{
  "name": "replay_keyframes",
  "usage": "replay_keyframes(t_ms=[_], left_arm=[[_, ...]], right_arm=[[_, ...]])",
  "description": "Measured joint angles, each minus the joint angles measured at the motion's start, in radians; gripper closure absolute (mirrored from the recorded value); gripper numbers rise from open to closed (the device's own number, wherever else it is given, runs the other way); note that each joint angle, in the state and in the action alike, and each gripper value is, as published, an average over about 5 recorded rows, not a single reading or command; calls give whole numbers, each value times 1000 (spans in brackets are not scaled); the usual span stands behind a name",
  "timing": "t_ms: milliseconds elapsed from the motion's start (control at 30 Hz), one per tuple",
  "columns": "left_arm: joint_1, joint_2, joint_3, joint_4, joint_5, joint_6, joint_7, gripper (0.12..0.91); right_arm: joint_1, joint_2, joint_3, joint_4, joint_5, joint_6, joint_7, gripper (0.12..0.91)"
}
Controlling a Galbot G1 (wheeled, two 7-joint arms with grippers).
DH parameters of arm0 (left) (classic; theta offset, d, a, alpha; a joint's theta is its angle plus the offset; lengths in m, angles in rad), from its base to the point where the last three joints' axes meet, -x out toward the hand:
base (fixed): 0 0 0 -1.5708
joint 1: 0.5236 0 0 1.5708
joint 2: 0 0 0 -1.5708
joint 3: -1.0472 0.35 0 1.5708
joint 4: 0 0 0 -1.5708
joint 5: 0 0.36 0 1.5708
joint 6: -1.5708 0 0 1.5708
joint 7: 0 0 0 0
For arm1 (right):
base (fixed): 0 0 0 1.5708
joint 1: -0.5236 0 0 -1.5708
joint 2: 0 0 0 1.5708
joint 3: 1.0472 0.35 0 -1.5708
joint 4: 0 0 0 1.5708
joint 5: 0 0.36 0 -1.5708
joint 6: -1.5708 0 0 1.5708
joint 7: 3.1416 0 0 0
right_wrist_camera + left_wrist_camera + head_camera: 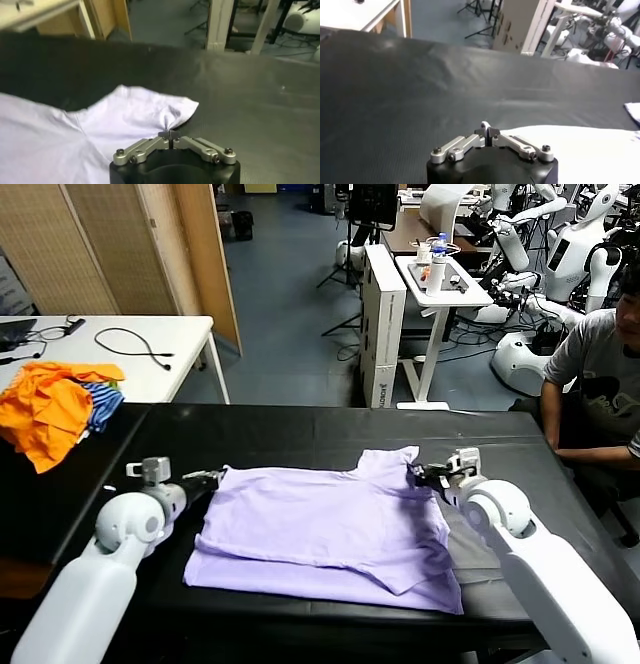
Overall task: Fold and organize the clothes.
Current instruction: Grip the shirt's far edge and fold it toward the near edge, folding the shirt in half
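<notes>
Right wrist view: the right gripper point(170, 135) has its jaws pinched together on a puckered edge of the lavender T-shirt point(60, 135), at the sleeve. The left wrist view shows the left gripper point(489, 132) with jaws closed on the shirt's opposite edge. Only the head view shows the whole shirt point(330, 529) lying partly folded on the black counter point(300, 434), orange garments point(45, 409) piled at its far left, and a seated person point(600, 374) to the right.

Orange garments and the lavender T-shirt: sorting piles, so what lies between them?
Head view: black table and my left arm between the orange garments and the lavender T-shirt.
</notes>
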Motion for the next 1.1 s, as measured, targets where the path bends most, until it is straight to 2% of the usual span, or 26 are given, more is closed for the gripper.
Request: replay_keyframes(t_ms=[267,467,667,1100], left_arm=[[83,32,-71,-121,-26,-2,-1,841],[146,56,-131,-194,-26,-2,7,841],[205,66,-172,-223,-15,-3,20,848],[283,64,-201,-256,10,-3,30,850]], right_arm=[[-97,-56,88,131,18,-1,-19,885],[-190,-92,163,174,19,-4,-35,885],[-282,-109,229,196,18,-2,-49,885],[-459,-149,338,281,13,-20,-46,885]])
